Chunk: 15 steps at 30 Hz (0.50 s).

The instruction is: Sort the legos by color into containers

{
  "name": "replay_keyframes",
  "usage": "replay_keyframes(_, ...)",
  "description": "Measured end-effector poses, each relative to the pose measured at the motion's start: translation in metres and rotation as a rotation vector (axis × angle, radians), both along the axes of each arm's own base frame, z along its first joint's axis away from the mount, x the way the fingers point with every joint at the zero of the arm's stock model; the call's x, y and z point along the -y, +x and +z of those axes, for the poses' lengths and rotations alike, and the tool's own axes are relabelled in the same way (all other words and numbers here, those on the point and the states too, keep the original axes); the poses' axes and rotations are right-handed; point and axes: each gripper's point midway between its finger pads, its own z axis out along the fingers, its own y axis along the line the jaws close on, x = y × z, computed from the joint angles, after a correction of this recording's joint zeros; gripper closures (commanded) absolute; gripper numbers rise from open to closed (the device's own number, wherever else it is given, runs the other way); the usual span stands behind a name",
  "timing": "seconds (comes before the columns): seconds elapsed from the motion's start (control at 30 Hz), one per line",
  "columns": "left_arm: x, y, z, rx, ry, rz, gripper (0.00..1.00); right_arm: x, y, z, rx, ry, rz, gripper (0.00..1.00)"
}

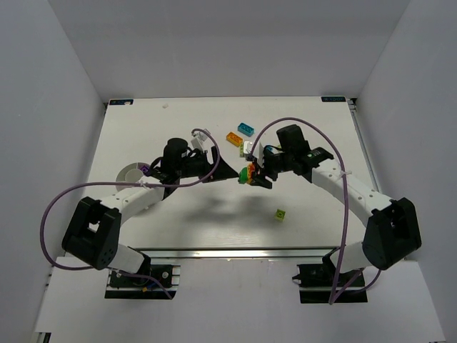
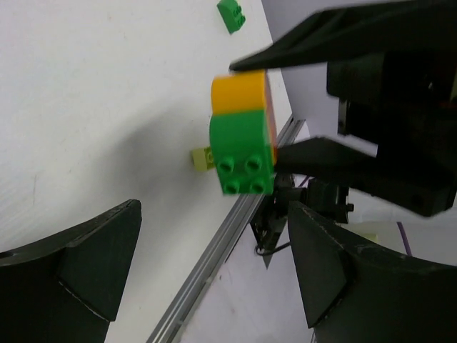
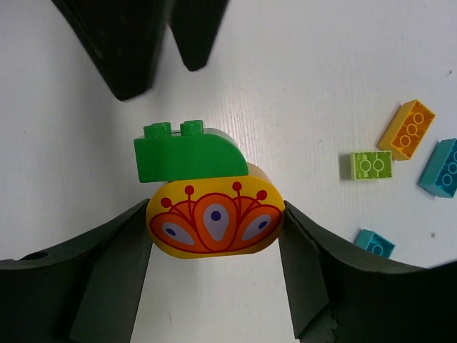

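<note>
My right gripper [image 3: 214,236] is shut on a yellow oval brick [image 3: 214,218] painted with an orange and red pattern. A green brick [image 3: 187,153] is stuck to its far side. The pair hangs above the table centre [image 1: 246,174]. My left gripper [image 2: 214,271] is open and empty, and faces the pair from a short way off; the green brick [image 2: 243,153] and yellow brick [image 2: 239,91] show between the right gripper's fingers [image 2: 335,161]. The white bowl [image 1: 130,174] sits at the left, partly hidden by my left arm.
Loose bricks lie on the table: orange [image 3: 407,128], lime [image 3: 371,165], cyan [image 3: 441,168] and a small cyan one [image 3: 374,243]. Another lime brick [image 1: 281,214] lies near the front right. A dark green brick [image 2: 230,14] shows in the left wrist view.
</note>
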Motion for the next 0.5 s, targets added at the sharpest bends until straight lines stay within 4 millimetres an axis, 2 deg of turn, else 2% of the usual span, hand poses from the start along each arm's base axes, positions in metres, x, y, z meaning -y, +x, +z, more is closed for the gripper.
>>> replay_keyframes(0.2, 0.023, 0.008, 0.013, 0.019, -0.023, 0.001, 0.08, 0.000, -0.018, -0.008, -0.060, 0.013, -0.020, 0.98)
replay_keyframes(0.33, 0.035, 0.003, 0.015, 0.013, -0.027, -0.026, 0.11, -0.001, -0.021, 0.002, -0.048, 0.037, -0.027, 0.98)
replay_keyframes(0.43, 0.042, -0.003, 0.007, -0.015, -0.016, -0.046, 0.20, -0.002, -0.021, 0.010, -0.032, 0.055, -0.033, 0.98)
replay_keyframes(0.5, 0.045, -0.008, 0.000, -0.047, -0.005, -0.055, 0.35, -0.002, -0.020, 0.012, -0.027, 0.059, -0.041, 0.99)
